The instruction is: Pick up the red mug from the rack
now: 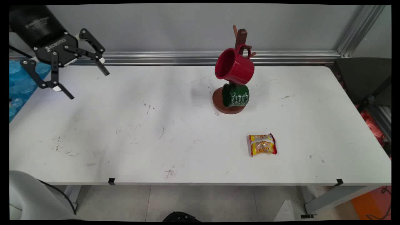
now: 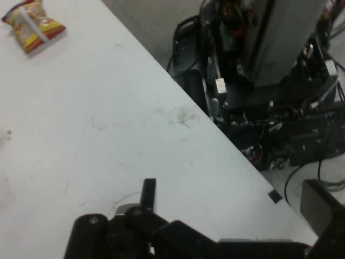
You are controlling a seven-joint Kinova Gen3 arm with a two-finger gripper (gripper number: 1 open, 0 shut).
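- gripper upper left of main view, raised above the tabletop, jaws spread wide, nothing between them
- nearest thing to it: none close; everything on the tabletop sits well apart, off to the right of frame
- mug tree right of centre, upper half of frame: dark wooden post on a round brown base
- red mug hangs on the post by its handle, mouth facing left
- green mug just under the red one, low against the base, mouth also facing left
- snack packet, yellow and red, lies flat on the tabletop below and slightly right of the mug tree, apart from it
- hand view: snack packet in the upper left corner, far from the fingers at the bottom edge; tabletop edge runs diagonally, dark equipment and cables beyond it upper right
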